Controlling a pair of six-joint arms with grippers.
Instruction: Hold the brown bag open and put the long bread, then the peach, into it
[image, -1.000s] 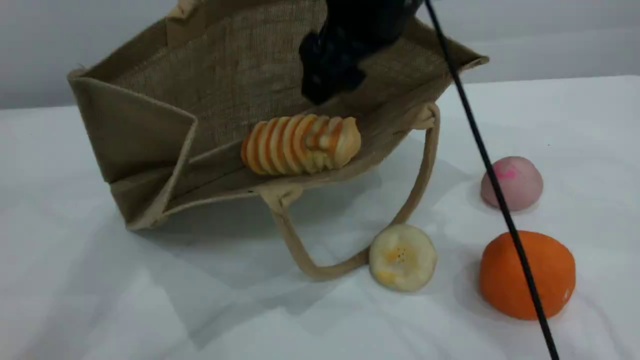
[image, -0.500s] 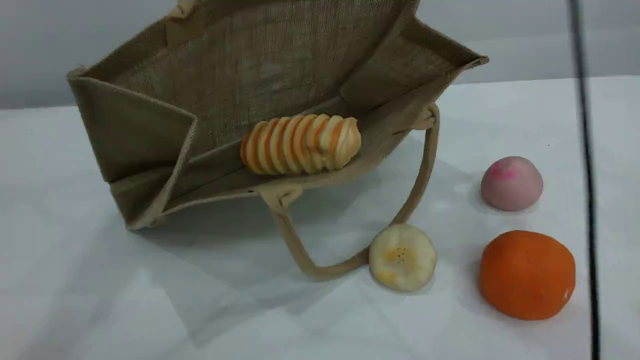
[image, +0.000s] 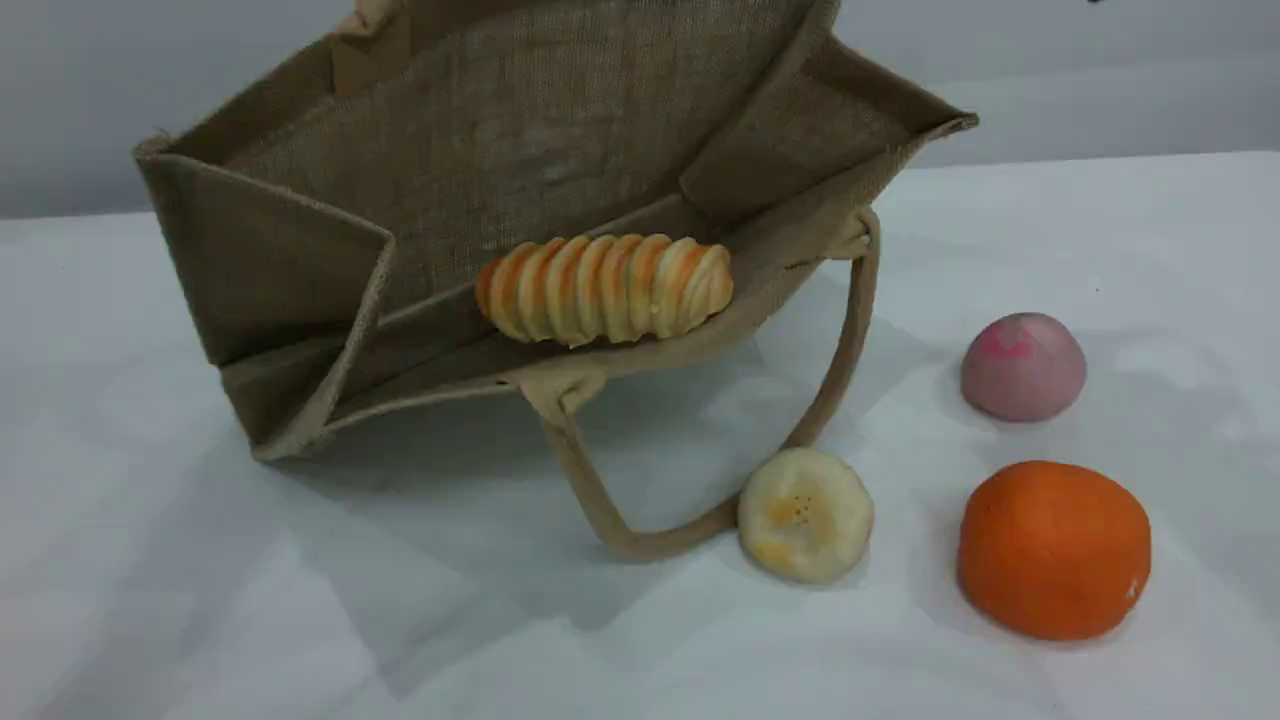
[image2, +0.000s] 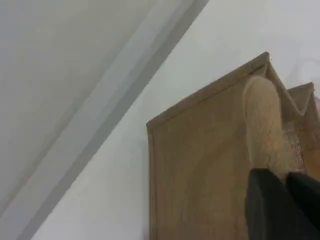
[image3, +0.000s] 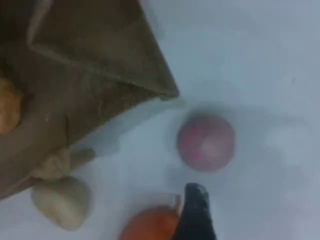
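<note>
The brown bag (image: 480, 170) lies on its side with its mouth gaping toward the scene camera. The long bread (image: 603, 288) rests inside on the lower wall. The peach (image: 1022, 366) sits on the table to the right of the bag. In the left wrist view my left gripper (image2: 282, 200) is shut on the bag's upper rope handle (image2: 262, 120), above the bag's outer face (image2: 200, 165). My right gripper (image3: 196, 212) hovers open and holds nothing; only one fingertip shows, just below the peach (image3: 206, 141). Neither arm shows in the scene view.
An orange fruit (image: 1053, 548) sits in front of the peach. A pale banana slice (image: 805, 514) touches the bag's lower handle loop (image: 840, 340), which lies on the white table (image: 200, 600). The right wrist view shows the orange (image3: 150, 225) and the slice (image3: 62, 202) too.
The right arm has lifted out of the bag's mouth and left the scene view, its black cable sweeping off to the right. The bread has shifted slightly right inside the bag.
</note>
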